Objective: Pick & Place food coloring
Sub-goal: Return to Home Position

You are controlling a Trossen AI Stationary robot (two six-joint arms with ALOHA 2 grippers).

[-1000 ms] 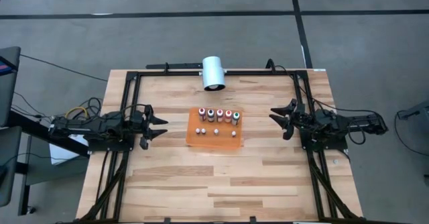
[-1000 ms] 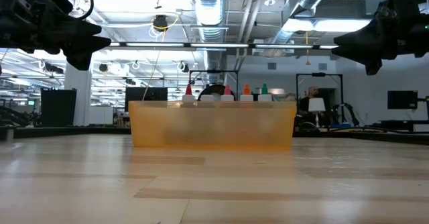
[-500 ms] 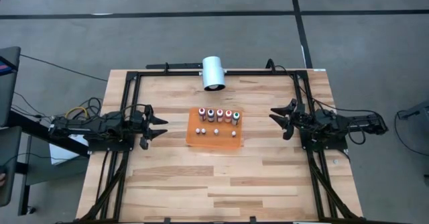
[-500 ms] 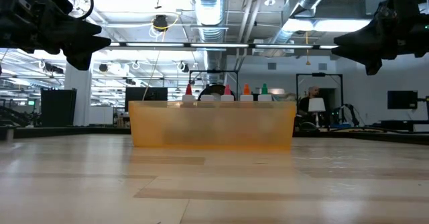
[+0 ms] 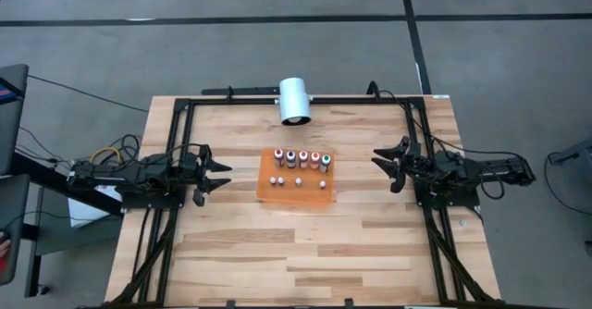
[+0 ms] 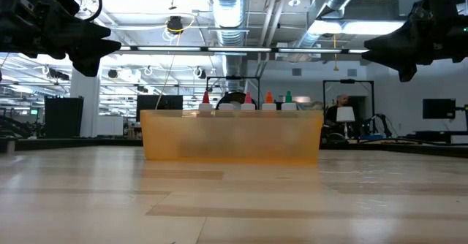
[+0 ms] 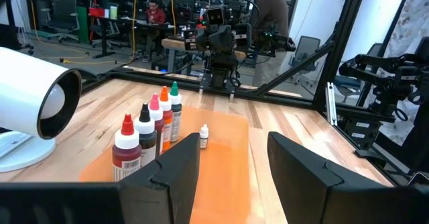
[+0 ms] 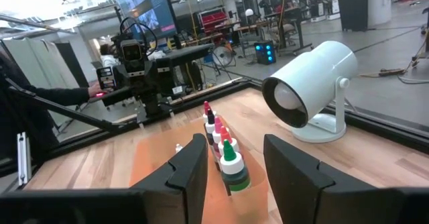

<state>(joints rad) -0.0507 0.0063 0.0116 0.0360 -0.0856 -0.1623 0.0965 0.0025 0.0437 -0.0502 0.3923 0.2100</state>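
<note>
An orange tray (image 5: 296, 194) lies mid-table. Several small food coloring bottles (image 5: 302, 159) stand upright in a row along its far side; their red, pink, orange and green tips show in the left wrist view (image 7: 151, 127) and the right wrist view (image 8: 224, 150). A few tiny white-capped bottles (image 5: 298, 180) rest on the tray floor. My left gripper (image 5: 218, 173) hovers open left of the tray, above the table. My right gripper (image 5: 386, 166) hovers open right of it. Both point at the tray.
A large white cylinder on a stand (image 5: 295, 100) sits at the table's far edge, behind the tray. A black frame (image 5: 277, 101) runs around the table. Bare wood (image 5: 296, 253) lies on the near side of the tray. People show in the room beyond.
</note>
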